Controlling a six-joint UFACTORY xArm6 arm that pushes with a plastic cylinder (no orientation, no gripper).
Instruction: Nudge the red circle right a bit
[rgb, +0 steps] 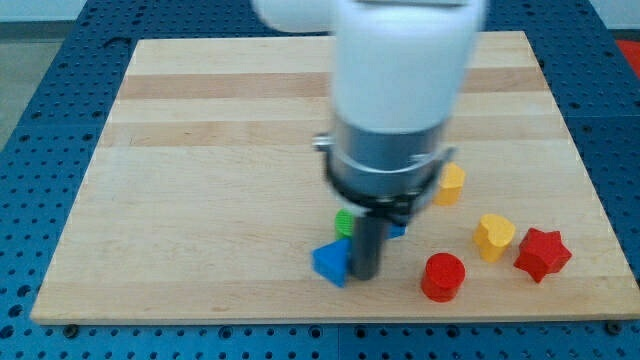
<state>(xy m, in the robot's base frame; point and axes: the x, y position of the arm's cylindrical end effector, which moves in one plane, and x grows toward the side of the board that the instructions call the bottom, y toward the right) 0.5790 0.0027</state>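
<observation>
The red circle (443, 277) lies near the view's bottom edge of the wooden board (200, 170), right of centre. My tip (364, 276) stands to its left, a short gap away, touching the right side of a blue triangle (331, 263). A green block (344, 221) and a small blue block (398, 229) peek out from behind the rod; their shapes are hidden. A yellow heart (493, 236) and a red star (542, 253) lie right of the red circle. A yellow block (451, 184) sits further up.
The white and grey arm body (400, 90) hides the board's centre. The board lies on a blue perforated table (40, 60). The board's bottom edge runs just below the red circle.
</observation>
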